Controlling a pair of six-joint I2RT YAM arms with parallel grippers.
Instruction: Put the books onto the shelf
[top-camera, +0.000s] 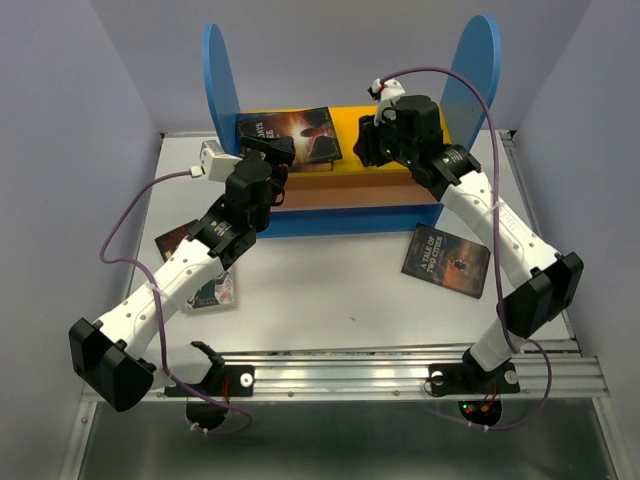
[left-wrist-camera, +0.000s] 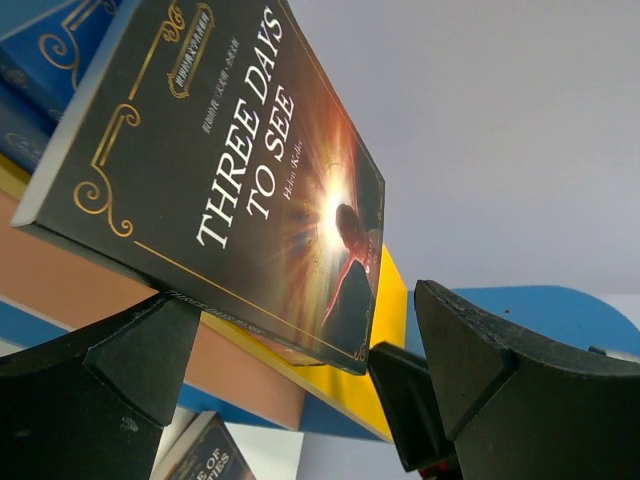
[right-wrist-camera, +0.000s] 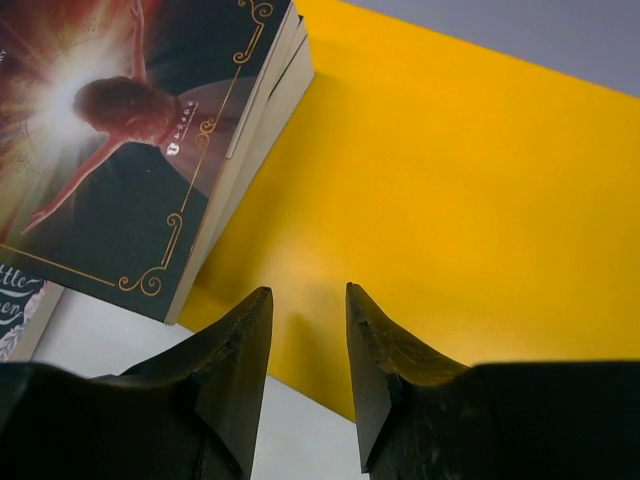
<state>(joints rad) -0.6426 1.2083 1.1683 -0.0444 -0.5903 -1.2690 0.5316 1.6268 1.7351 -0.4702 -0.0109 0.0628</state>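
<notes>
- Two books lie flat on the table (top-camera: 330, 300) at about 9 o'clock, half hidden under the left arm: a dark book (top-camera: 173, 238) and, nearer the arm bases, a pale book (top-camera: 218, 292).
- At 11 o'clock the left gripper (left-wrist-camera: 300, 320) sits at the front of the shelf (top-camera: 222, 75) with its fingers spread wide and nothing gripped. A corner of the Three Days to See book (left-wrist-camera: 230, 170) shows between them; I cannot tell whether either finger touches it.
- That book lies face up on the left half of the yellow board (right-wrist-camera: 450, 200), on top of a blue book (left-wrist-camera: 40, 50) with gold ornament.
- At 12 o'clock the shelf stands upright against the back wall, blue panels on both sides.
- At 1 o'clock the right gripper (right-wrist-camera: 308, 330) hangs over the bare right half of the yellow board, to the right of the stack, with its fingers narrow and nothing between them.
- At 3 o'clock the Tale of Two Cities book (top-camera: 445, 262) lies face up on the table, in front of the shelf's right end and well apart from both grippers.
</notes>
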